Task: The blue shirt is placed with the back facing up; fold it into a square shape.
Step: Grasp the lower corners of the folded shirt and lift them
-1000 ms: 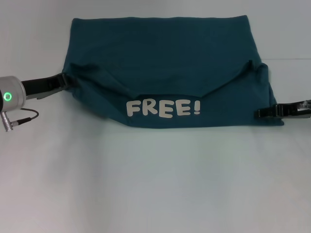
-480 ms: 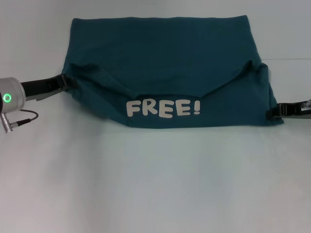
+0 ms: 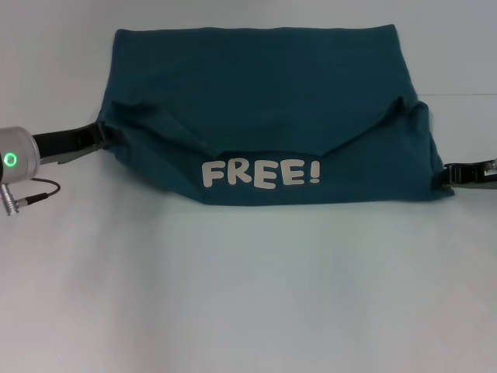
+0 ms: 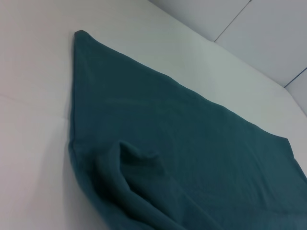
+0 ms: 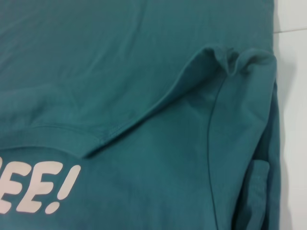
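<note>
On the white table (image 3: 248,295), toward its far half, lies the blue shirt (image 3: 256,93), spread wide and partly folded: the near portion is turned up over the rest so that the front shows, with the white lettering "FREE!" (image 3: 261,173) reading upright near the near edge. Above the lettering the neckline dips in a shallow curve, and the folded flap rises to either side in slanting edges toward bunched corners at both sides. Far edge of the cloth runs straight and flat. Left gripper (image 3: 99,134) sits at the shirt's left edge, level with the bunched corner, its dark fingers at the cloth; cannot tell whether it is clamped on fabric or released. Behind it the silver wrist with a green lit ring (image 3: 11,159) and a thin black cable (image 3: 35,196) hang at the frame edge. Right gripper (image 3: 446,176) lies low at the shirt's near right corner, dark fingers pointing inward, tip at the cloth edge; grip state cannot be told. Left wrist view: plain teal cloth flat on the table, one rumpled fold close by. Right wrist view: the seam, the puckered right corner, and the tail of the lettering.
</note>
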Controlling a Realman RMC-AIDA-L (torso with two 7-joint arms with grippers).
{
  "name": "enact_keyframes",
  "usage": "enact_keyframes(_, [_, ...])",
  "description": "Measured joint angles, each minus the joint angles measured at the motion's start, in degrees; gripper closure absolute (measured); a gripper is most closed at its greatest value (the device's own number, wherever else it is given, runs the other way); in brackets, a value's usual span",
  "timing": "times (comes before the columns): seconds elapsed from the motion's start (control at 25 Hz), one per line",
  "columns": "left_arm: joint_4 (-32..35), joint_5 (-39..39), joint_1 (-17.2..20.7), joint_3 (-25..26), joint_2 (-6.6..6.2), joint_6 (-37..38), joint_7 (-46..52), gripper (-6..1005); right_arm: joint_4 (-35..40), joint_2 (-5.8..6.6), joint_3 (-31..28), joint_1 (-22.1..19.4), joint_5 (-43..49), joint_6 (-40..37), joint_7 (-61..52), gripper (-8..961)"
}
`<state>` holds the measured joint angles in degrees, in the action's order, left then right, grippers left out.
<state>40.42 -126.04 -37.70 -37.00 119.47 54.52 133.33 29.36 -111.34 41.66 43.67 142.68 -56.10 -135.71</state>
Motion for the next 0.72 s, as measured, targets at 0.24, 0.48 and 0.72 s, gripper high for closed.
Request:
enact_keyframes(0.24, [1.10,-0.06,1.12,-0.01,-0.71,4.65,-0.17,955,2.52,0.69,-0.01,-1.09,-0.04,-5.78,-1.48,943])
enact_keyframes(0.48, [7.10,-2.92,5.51,0.75,-2.16,19.20,1.83,955,12.09,1.22,-0.09,-5.53,0.12,-19.46,-4.93,941])
enact_keyframes(0.72, [13.15,-10.42,7.56,1.81,-2.85,33.80,4.56,955,14.62,2.80,-0.29,-8.55,0.16,-31.53,-6.10,938])
